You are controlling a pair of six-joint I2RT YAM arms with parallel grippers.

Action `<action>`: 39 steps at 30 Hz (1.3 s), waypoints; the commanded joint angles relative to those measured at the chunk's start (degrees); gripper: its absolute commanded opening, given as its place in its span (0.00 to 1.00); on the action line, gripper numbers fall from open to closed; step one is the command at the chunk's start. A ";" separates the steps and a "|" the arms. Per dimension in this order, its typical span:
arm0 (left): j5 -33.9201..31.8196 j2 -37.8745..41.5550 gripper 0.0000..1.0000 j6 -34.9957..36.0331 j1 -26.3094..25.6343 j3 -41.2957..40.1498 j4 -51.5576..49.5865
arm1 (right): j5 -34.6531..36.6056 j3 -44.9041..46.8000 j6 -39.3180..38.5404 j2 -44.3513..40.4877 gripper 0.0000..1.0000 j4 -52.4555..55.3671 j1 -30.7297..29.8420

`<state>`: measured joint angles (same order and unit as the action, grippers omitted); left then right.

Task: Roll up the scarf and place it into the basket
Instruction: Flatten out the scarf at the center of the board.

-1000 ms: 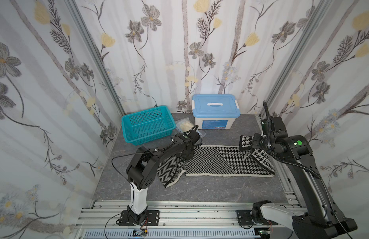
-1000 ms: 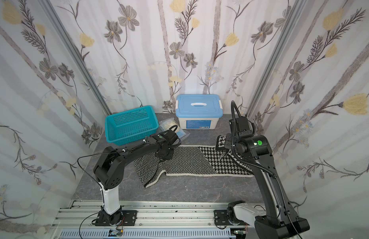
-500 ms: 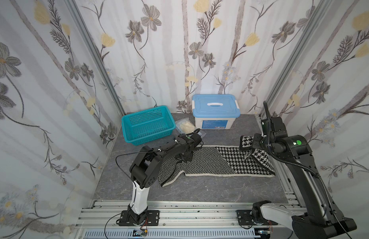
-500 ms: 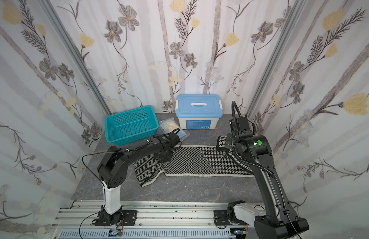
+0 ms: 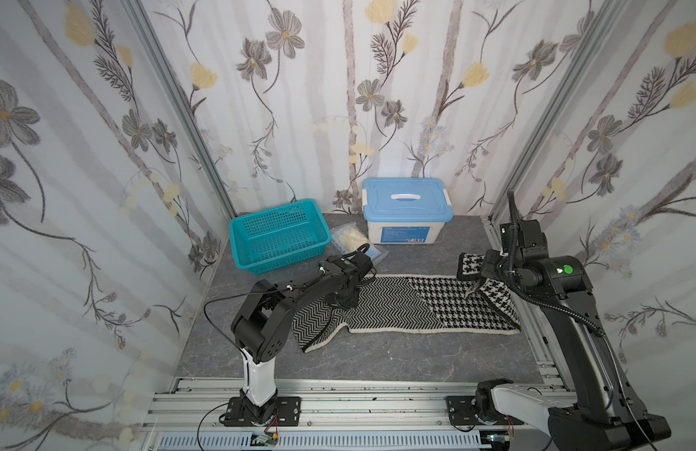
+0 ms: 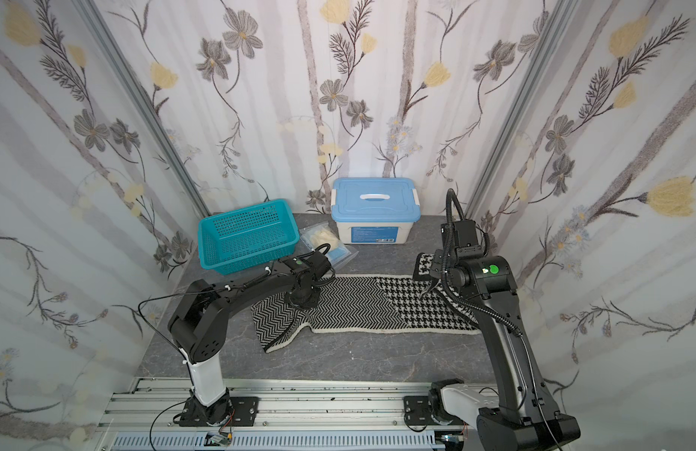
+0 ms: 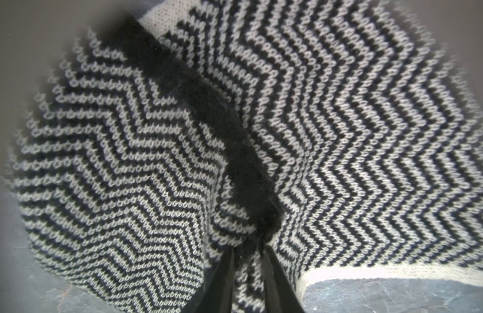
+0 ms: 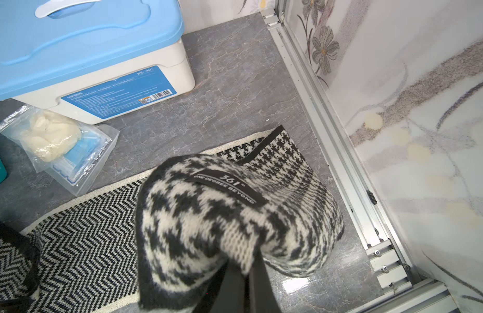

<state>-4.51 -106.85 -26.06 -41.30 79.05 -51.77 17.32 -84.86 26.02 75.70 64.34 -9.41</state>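
Observation:
The black-and-white scarf (image 5: 408,302) (image 6: 362,302) lies stretched across the grey table, herringbone on the left and houndstooth on the right. My left gripper (image 5: 344,302) (image 6: 301,302) (image 7: 248,248) is down on the herringbone part (image 7: 343,135), shut on a raised fold beside the black edging. My right gripper (image 5: 477,281) (image 6: 432,279) (image 8: 243,267) is shut on the houndstooth end (image 8: 207,216). That end is lifted and folded back over the scarf, its black label facing up. The teal basket (image 5: 278,257) (image 6: 248,261) stands empty at the back left, apart from both grippers.
A white box with a light-blue lid (image 5: 406,230) (image 8: 99,54) stands at the back centre. A clear bag with cream contents (image 5: 352,240) (image 8: 53,141) lies between it and the basket. The aluminium rail (image 8: 329,141) and papered wall run close by the right arm.
My left gripper has sunk slightly onto the herringbone part and pinched a fold, nudging the scarf's left end. The right arm still holds the lifted houndstooth end in the same place.

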 commanded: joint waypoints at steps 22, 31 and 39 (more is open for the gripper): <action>-6.40 -5.59 0.13 -3.68 0.01 3.83 -1.30 | -2.76 3.21 1.01 -1.52 0.00 -2.33 0.44; -5.64 -3.54 0.00 -2.44 0.06 3.31 -1.37 | -2.85 2.77 0.13 -1.18 0.00 -3.03 2.10; -0.01 4.62 0.00 -2.94 3.61 -0.79 -1.33 | -1.96 1.92 -1.21 -0.37 0.00 -3.87 3.12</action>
<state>-6.28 -105.10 -28.51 -39.29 79.96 -51.64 13.93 -82.15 25.58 74.94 63.92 -6.42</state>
